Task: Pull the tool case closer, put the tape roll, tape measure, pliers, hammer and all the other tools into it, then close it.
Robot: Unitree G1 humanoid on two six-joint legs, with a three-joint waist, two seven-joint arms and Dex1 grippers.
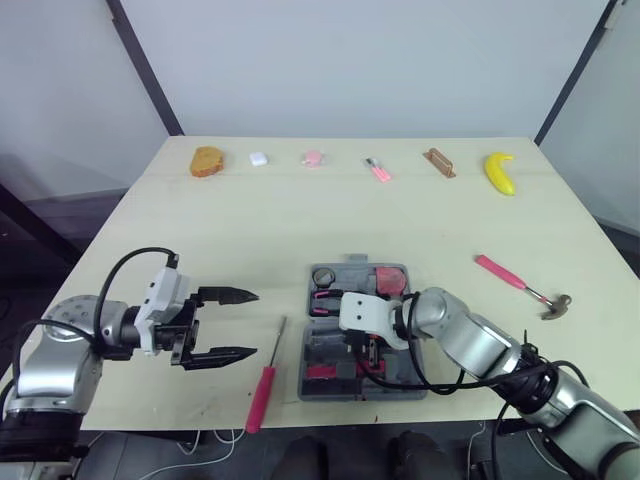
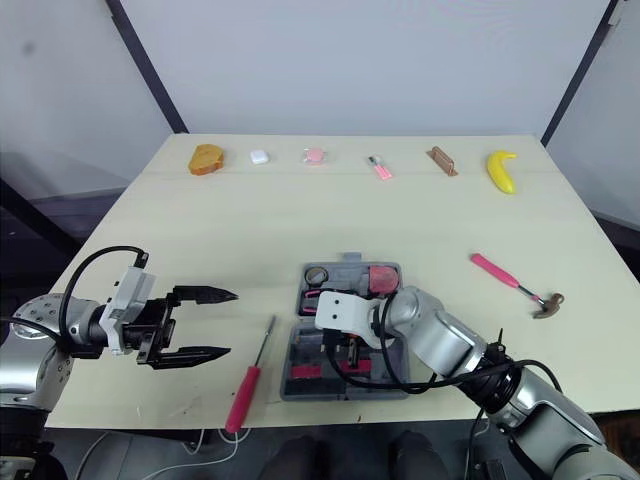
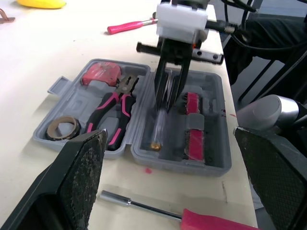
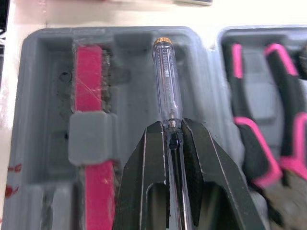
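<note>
Head stereo pair: mounted high over the near side of the tool case (image 1: 352, 270), facing forward and down across the table (image 1: 300, 220). Moderate range, with the far table edge well beyond the case. Shared between the two eyes: the whole tabletop, case included.

Left wrist view: low to the table at the left gripper (image 1: 255, 323), near the case's left side, facing across it toward the right gripper (image 3: 168, 103).

Right wrist view: very close above the case's near half, looking down along the clear screwdriver (image 4: 166, 79).

Shared by all four: the case interior.
</note>
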